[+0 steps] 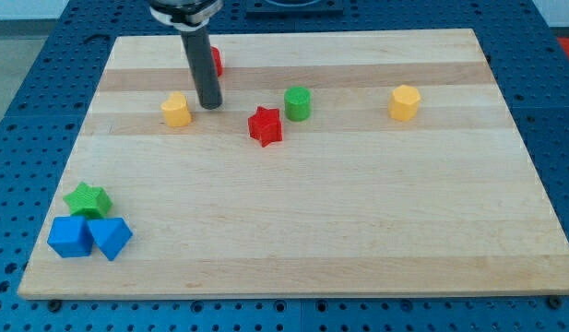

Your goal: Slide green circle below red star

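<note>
Green circle (297, 103) sits on the wooden worktop (358, 212) just up and to the view's right of the red star (265, 126), nearly touching it. Left of the star, my tip (210, 105) rests beside a yellow block (176, 109), with a red block (216, 61) partly hidden behind the rod. Far right of the star stands another yellow block (405, 102). Well below-left of the star cluster a green star (88, 199) and two blue blocks (71, 236) (111, 237). No end effector exists to open or close.

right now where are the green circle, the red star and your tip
green circle (297, 103), camera view, its top face
red star (265, 125), camera view, centre of its top
my tip (209, 104), camera view, rod's very end
</note>
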Robot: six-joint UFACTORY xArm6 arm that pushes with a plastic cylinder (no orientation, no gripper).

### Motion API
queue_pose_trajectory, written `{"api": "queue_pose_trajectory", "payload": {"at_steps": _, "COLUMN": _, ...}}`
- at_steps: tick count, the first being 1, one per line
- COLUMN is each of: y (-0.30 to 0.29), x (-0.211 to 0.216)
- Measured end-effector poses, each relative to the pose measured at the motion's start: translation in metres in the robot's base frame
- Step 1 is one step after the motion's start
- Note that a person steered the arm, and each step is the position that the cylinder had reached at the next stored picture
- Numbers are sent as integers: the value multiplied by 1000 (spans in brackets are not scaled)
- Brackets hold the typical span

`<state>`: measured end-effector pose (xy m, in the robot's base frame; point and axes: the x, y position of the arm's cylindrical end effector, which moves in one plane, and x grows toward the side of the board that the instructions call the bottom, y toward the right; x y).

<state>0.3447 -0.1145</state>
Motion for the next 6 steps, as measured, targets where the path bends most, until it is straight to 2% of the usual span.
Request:
{"api": "queue_pose_trajectory", "payload": {"at_steps": 1, "y": 25, "x": 0}}
{"api": "queue_pose_trajectory", "payload": {"at_steps": 4, "y": 53, "x": 0}}
{"api": "queue_pose_trajectory", "payload": {"at_steps": 6, "y": 55, "x": -16}}
